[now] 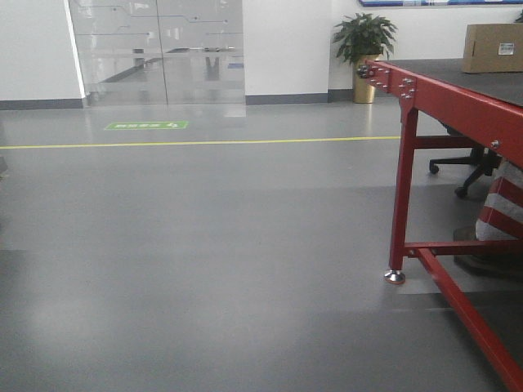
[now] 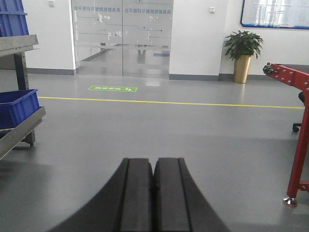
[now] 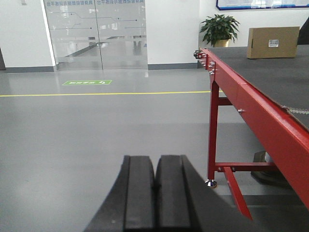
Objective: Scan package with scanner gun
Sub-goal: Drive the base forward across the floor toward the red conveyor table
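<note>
Right at the bottom of each wrist view, your two claws are sitting closed. The left claw (image 2: 153, 191) is pressing its black pads flat together over bare floor, and the right claw (image 3: 155, 191) is doing the same. Neither is gripping anything.

Just ahead and to the right of the right claw, the red-framed table (image 3: 241, 94) is running away from you. Far along its dark top, well ahead and to the right of that claw, the package (image 3: 273, 50) is standing upright. It is turning a broad face with its white label (image 3: 273, 43) toward you.

You are probably dealing with a light, stiff cardboard box. Its dry faces are likely giving good grip, but they are also likely to dent under a hard squeeze. I am judging that you are best off taking it across its thin dimension, near an edge and clear of the label.

From the left claw, only the table's far end is showing, far off to the right. The scanner gun is not showing in any view.
</note>
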